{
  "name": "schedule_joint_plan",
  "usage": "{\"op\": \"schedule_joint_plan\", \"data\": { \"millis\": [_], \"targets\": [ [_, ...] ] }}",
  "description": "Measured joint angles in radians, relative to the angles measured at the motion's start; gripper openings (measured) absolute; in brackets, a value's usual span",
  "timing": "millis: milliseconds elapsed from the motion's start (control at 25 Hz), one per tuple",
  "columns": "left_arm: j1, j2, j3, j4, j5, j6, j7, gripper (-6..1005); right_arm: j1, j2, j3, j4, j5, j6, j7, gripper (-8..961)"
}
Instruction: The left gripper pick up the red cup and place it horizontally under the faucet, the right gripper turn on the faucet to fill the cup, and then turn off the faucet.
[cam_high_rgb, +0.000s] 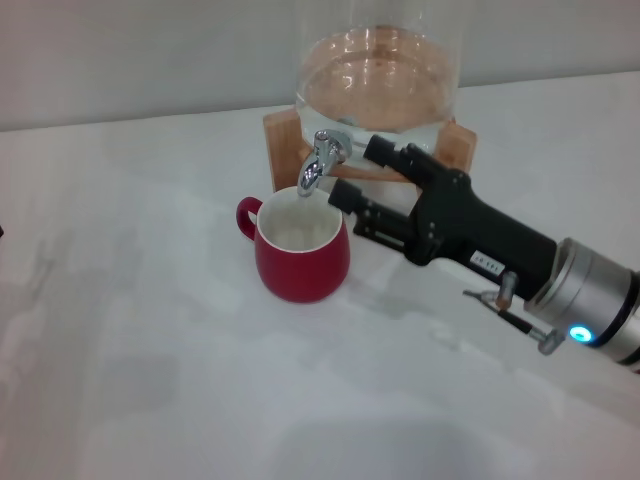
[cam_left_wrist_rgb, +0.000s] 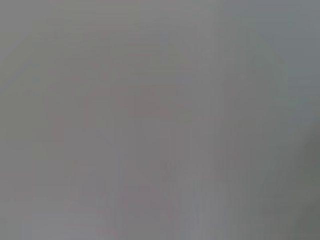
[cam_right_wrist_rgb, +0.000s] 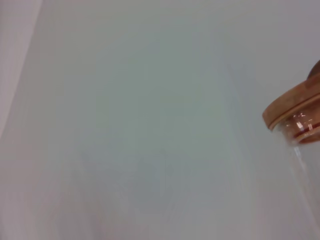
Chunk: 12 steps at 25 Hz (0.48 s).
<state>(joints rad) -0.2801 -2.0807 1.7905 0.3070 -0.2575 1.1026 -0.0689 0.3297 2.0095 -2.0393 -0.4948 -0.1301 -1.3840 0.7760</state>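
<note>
Glossy rounded red cup (cam_high_rgb: 301, 251) under chrome faucet (cam_high_rgb: 323, 160)

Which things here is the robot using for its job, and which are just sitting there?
For the job:
- red cup, upright under the spout
- faucet
- right gripper, fingers open beside the faucet

Just there:
- glass jar holding the liquid
- wooden stand under the jar
- white table

The left gripper is out of view.

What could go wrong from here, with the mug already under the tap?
The right end effector sits open at the tap; a slightly off push could miss the lever or nudge the jar. The red mug stands unheld, its near finger close to the rim, so it might get bumped.
</note>
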Motion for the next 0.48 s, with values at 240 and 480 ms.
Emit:
{"op": "schedule_joint_plan", "data": {
  "millis": [240,480],
  "targets": [
    [-0.028,-0.002,0.000,-0.024,0.000,-0.002,0.000,872,0.005,0.002,-0.059,-0.006,-0.002,-0.001,0.001,855],
    [-0.034,-0.003,0.002,-0.025,0.000,0.003,0.000,872,0.025,0.005,-0.122,-0.035,0.003,0.022,0.002,855]
  ]
}}
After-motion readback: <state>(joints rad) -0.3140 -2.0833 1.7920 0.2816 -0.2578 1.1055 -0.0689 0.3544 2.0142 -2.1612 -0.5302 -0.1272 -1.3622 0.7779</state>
